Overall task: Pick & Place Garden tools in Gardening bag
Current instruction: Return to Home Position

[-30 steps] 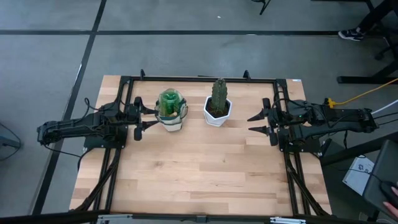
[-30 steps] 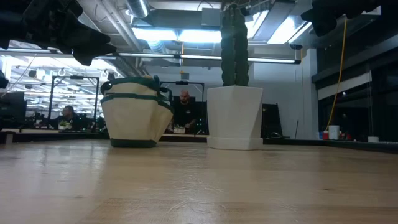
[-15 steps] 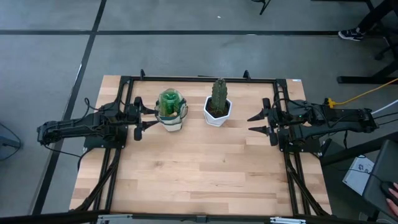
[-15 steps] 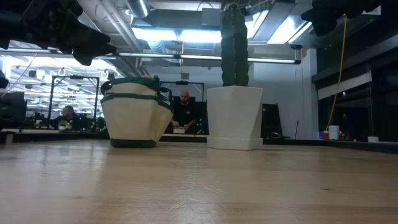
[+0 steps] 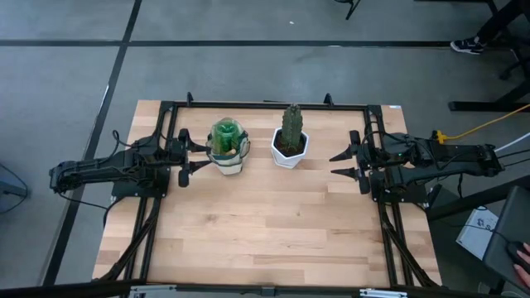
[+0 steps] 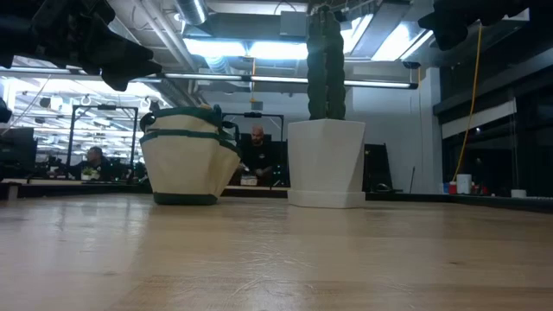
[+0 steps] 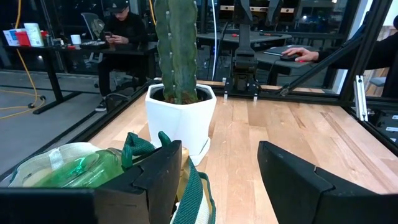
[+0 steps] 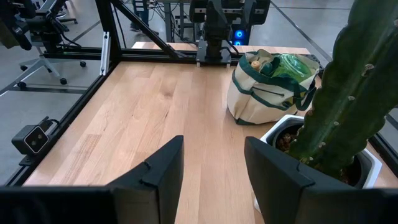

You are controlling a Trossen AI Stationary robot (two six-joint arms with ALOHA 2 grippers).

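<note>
Risk: left gripper (image 5: 191, 158), jaws wide and empty, sits just beside the gardening bag (image 5: 228, 155) near the far edge of the table (image 5: 273, 223); a swing could topple it. Right gripper (image 5: 334, 164) waits wide, right edge.

Gardening bag (image 5: 229, 159) set on table (image 5: 273, 223), in back half, left of centre. Spray bottle (image 5: 225, 135) lodged inside bag. Potted cactus (image 5: 290, 142) placed just right of bag, not touching. Left gripper (image 5: 192, 154) stationed just left of bag; right gripper (image 5: 342, 163) stationed right of cactus, near it.
</note>
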